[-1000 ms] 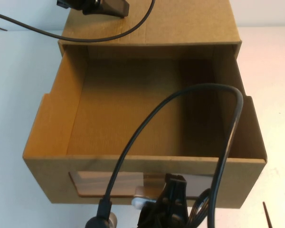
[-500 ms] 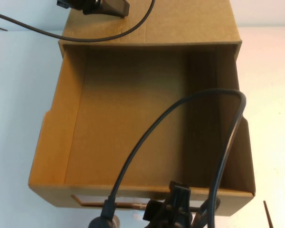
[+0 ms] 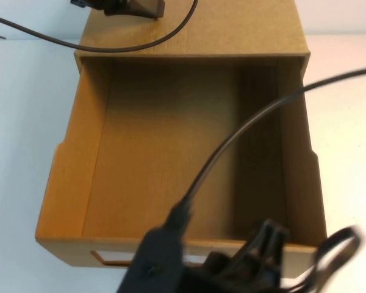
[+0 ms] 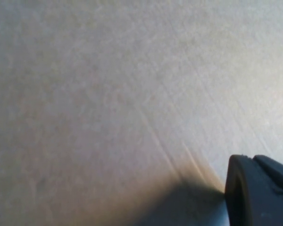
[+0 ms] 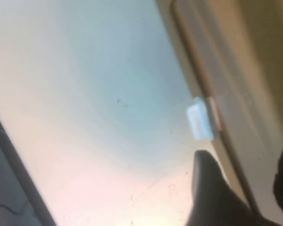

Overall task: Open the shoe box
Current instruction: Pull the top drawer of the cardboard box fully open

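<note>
The brown cardboard shoe box (image 3: 67, 183) lies in the middle of the table with its drawer slid out toward me, empty inside. Its outer sleeve (image 3: 232, 30) sits at the far end. My right gripper (image 3: 265, 244) is blurred at the drawer's near front wall. In the right wrist view the right gripper (image 5: 247, 188) is open, its dark fingers (image 5: 210, 188) standing apart on either side of the front wall's edge (image 5: 226, 141), beside a small white tab (image 5: 199, 123). My left gripper (image 3: 137, 7) rests on the sleeve's top at the far left; both fingertips show (image 4: 259, 193), closed together.
Black cables cross the view: one (image 3: 128, 46) over the sleeve's top, another (image 3: 244, 140) arching over the drawer from my right arm. White table (image 3: 18, 122) lies on both sides of the box.
The drawer slid further out toward me, then stopped. My right gripper opened and let go of the front wall, and its arm and cable have swung to the right. The left gripper stayed put.
</note>
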